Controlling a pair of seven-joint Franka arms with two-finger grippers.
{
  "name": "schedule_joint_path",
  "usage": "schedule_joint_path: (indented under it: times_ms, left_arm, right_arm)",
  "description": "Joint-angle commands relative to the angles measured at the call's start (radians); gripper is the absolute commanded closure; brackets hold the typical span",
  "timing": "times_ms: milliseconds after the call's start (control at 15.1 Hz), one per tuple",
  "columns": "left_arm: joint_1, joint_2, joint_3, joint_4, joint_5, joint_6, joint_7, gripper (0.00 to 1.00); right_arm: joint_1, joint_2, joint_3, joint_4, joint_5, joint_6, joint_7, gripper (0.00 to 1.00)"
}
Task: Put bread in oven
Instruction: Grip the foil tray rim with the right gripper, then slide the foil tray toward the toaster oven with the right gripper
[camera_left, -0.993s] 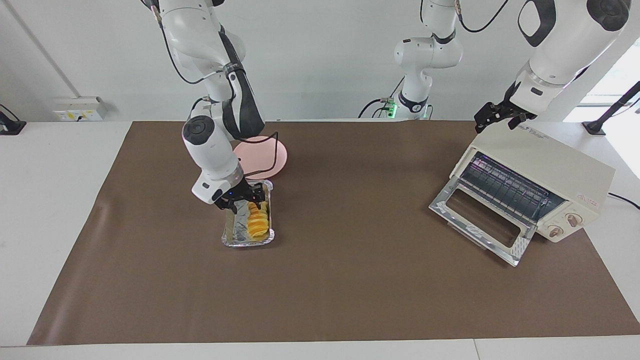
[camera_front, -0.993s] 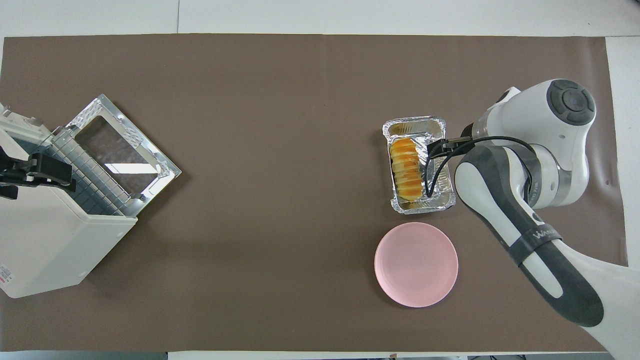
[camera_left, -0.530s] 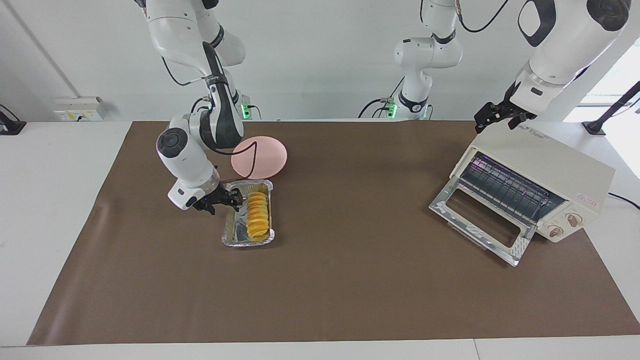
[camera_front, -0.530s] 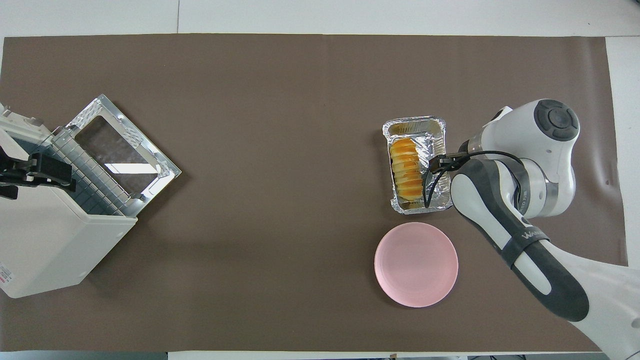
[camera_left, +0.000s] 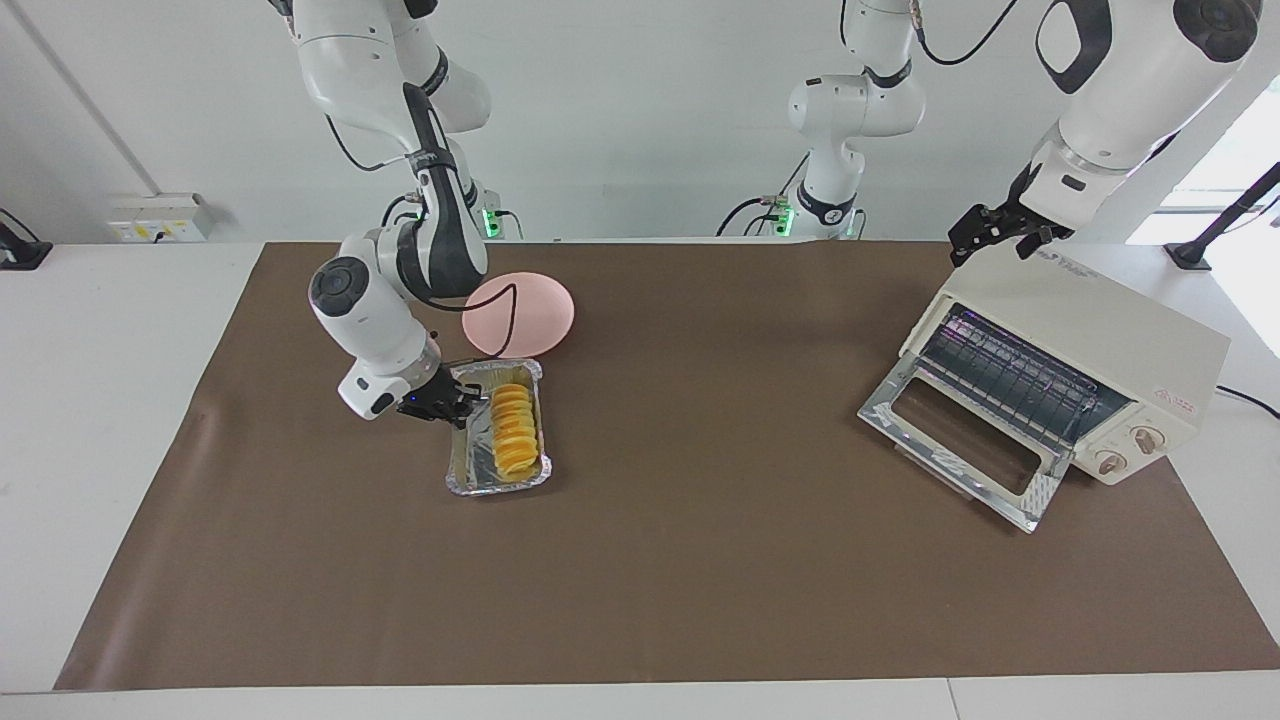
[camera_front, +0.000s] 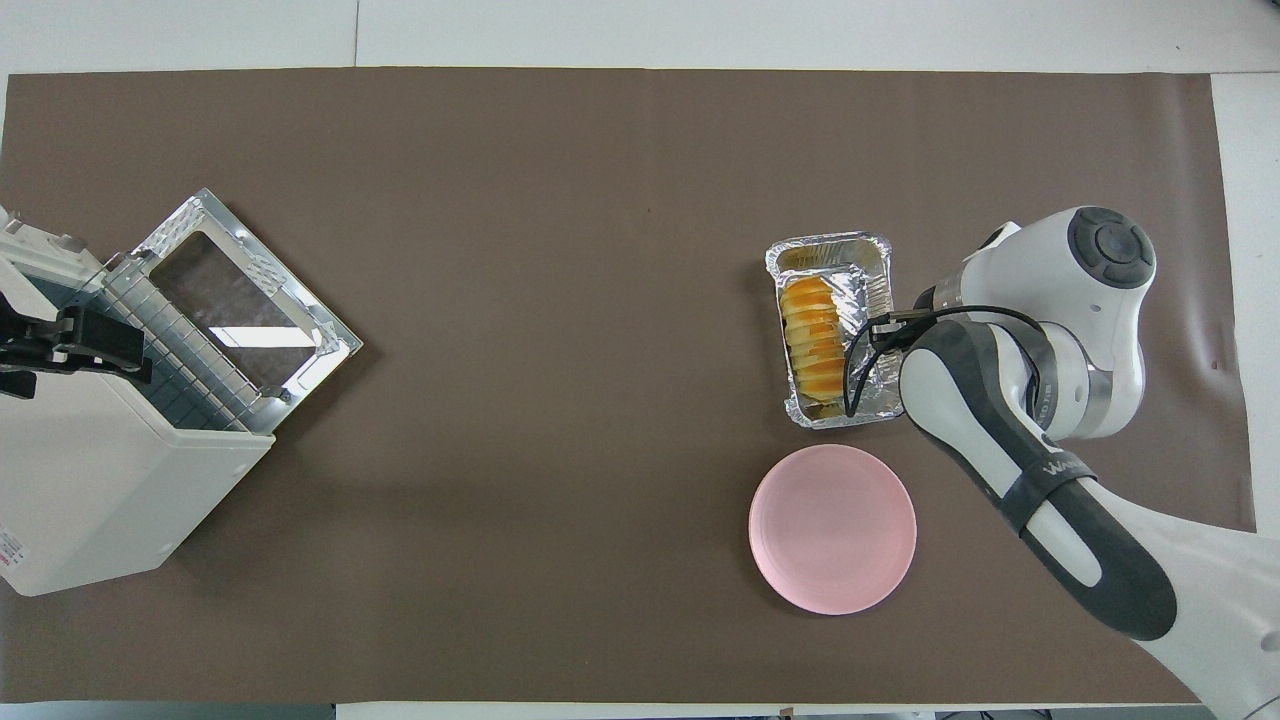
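The right gripper (camera_left: 455, 405), at centre-left of the facing view, seems to pinch the foil tray (camera_left: 460, 478) rim holding the bread (camera_left: 513, 432), a grasping step before a level carry to the open oven (camera_left: 1080, 340) at right.

- A white table (camera_left: 120, 420) carries a large brown mat (camera_left: 700, 560) that covers most of its top.
- A crinkled silver foil tray (camera_left: 463, 470) lies on the mat; take it as the landmark.
- A round pink plate (camera_left: 530, 312) lies on the mat just beside the tray, nearer to the robots.
- A cream-white boxy toaster oven (camera_left: 1090, 345) stands well apart from the tray, toward the left arm's end of the table, its chrome-framed glass door (camera_left: 960, 440) dropped open onto the mat.
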Motion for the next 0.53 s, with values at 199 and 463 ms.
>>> schedule_joint_path:
  times_ms: [199, 463]
  left_arm:
    - [0.005, -0.003, -0.002, 0.010, 0.011, -0.019, 0.000, 0.00]
    - [0.005, -0.003, -0.002, 0.010, 0.011, -0.019, 0.000, 0.00]
  right_arm:
    - [0.111, -0.006, 0.014, 0.186, 0.023, -0.114, 0.119, 1.00]
    - [0.302, 0.060, 0.014, 0.343, 0.065, -0.116, 0.385, 1.00]
